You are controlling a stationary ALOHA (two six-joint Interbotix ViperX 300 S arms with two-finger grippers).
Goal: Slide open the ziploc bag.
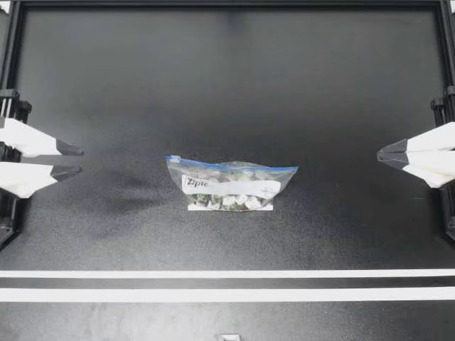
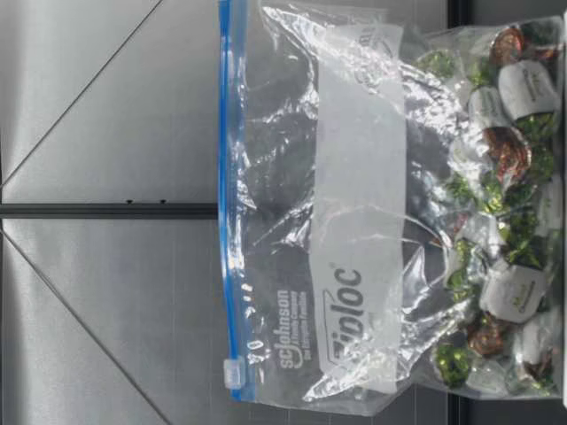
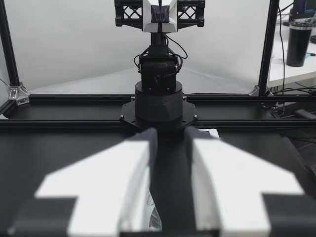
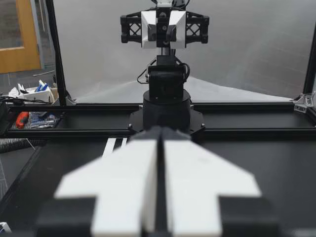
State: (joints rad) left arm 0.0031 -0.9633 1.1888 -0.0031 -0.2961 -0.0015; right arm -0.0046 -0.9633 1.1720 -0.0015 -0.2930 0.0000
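Two white tape stripes [image 1: 227, 273] seen across table [image 1: 227, 85] front. Behind them, at table middle, ziploc bag [image 1: 231, 183] stood upright, blue zip track [image 2: 229, 177] uppermost, slider [image 1: 173, 158] parked at end toward left gripper [image 1: 77, 160]. White label panel [image 2: 359, 221] with print seen on clear face; wrapped sweets [image 2: 505, 177] heaped at bottom. At table sides, left gripper held slightly parted, nothing grasped, well apart from bag; right gripper [image 1: 379, 155] pressed closed on nothing, well apart on other side
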